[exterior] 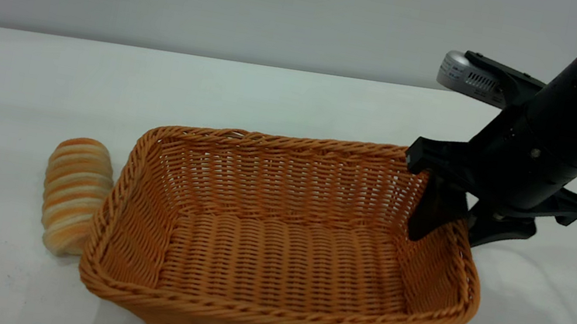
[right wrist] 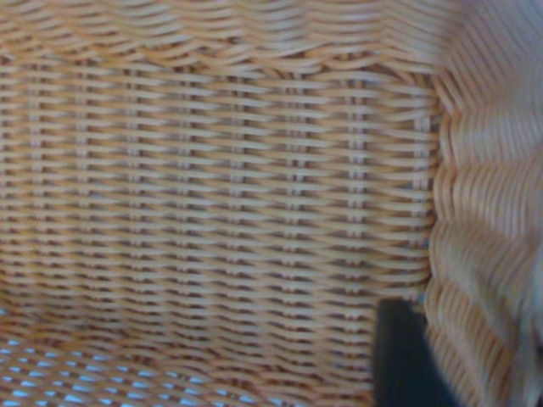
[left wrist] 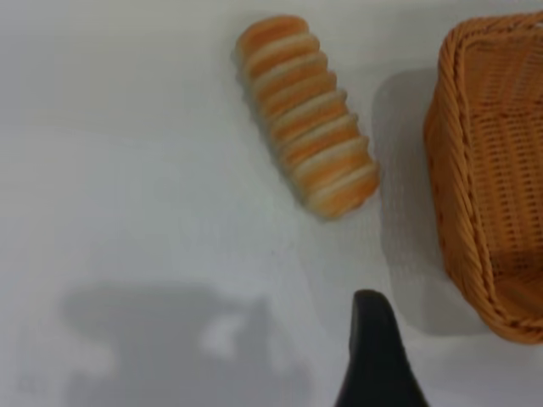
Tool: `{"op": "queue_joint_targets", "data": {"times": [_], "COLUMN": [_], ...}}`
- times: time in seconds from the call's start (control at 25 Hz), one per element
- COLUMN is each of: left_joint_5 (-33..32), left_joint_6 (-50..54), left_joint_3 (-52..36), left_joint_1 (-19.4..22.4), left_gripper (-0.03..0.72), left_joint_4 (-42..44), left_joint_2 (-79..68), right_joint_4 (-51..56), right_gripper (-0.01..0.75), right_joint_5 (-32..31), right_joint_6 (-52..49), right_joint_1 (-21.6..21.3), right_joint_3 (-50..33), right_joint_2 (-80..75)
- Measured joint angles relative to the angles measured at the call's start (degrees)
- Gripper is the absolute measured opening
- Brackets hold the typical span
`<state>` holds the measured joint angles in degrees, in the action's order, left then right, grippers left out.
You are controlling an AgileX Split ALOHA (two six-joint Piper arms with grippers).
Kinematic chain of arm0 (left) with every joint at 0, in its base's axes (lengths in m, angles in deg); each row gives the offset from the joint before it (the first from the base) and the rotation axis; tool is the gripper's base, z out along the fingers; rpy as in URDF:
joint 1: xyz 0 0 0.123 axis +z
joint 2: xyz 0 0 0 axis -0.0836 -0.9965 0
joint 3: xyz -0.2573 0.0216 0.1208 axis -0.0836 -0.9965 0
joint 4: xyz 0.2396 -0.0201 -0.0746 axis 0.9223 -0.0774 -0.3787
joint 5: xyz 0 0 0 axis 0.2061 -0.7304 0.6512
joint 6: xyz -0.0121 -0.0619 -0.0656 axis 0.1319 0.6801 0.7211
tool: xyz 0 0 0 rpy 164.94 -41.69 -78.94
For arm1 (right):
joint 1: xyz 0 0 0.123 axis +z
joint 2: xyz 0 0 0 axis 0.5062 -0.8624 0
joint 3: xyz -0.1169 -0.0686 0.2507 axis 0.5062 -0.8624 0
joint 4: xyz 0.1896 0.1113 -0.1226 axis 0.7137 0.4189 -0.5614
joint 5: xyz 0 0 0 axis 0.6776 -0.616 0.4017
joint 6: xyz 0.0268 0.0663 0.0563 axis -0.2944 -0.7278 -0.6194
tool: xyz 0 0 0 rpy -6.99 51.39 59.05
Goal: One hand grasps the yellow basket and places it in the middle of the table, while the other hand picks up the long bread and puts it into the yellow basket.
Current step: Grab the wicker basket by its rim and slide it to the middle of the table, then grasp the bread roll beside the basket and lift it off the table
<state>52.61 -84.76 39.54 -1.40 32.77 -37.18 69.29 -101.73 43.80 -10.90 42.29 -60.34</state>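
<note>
Steeply angled right tool (exterior: 446, 228) straddles yellow basket (exterior: 268, 277) wall.

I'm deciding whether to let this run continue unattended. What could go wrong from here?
1. The right gripper straddles one end wall of the yellow basket; gripped only there, the basket may tilt or slip.
2. The long bread lies right beside the basket's opposite end; moving the basket that way could shove or roll it.
3. The left gripper hovers above the table near both, so its reach could clip the rim.
</note>
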Motion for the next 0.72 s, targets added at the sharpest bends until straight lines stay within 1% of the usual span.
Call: {"op": "queue_joint_targets", "data": {"times": [0.12, 0.16, 0.24, 0.28, 0.36, 0.48, 0.56, 0.72], "left_joint_5": [1.7, 2.5, 4.3, 5.2, 6.7, 8.2, 9.8, 14.5], "left_joint_6": [0.0, 0.0, 0.0, 0.0, 0.0, 0.0, 0.0, 0.0], "left_joint_3": [0.0, 0.0, 0.0, 0.0, 0.0, 0.0, 0.0, 0.1], "left_joint_1": [0.0, 0.0, 0.0, 0.0, 0.0, 0.0, 0.0, 0.0], "left_gripper": [0.541, 0.541, 0.541, 0.541, 0.541, 0.541, 0.541, 0.541], "left_joint_4": [-0.5, -1.0, -2.2, -2.9, -3.9, -4.2, -4.3, -4.4], "left_joint_2": [0.0, 0.0, -0.4, -1.0, -2.9, -7.3, -11.2, -19.0], "right_joint_4": [-0.2, -0.7, -2.3, -3.5, -5.5, -7.7, -8.2, -8.7], "right_gripper": [0.605, 0.654, 0.708, 0.718, 0.718, 0.687, 0.65, 0.569], "right_joint_5": [0.0, 0.0, 0.0, 0.0, -0.2, -1.6, -3.6, -9.8], "right_joint_6": [1.1, 1.9, 3.5, 4.0, 4.5, 4.6, 4.6, 5.4], "right_joint_1": [0.0, 0.0, 0.0, 0.0, 0.0, 0.0, 0.0, 0.0], "right_joint_3": [0.0, 0.0, 0.0, 0.0, 0.0, 0.0, 0.0, 0.0], "right_joint_2": [0.6, 1.3, 3.2, 4.6, 8.0, 13.5, 17.1, 23.7]}}
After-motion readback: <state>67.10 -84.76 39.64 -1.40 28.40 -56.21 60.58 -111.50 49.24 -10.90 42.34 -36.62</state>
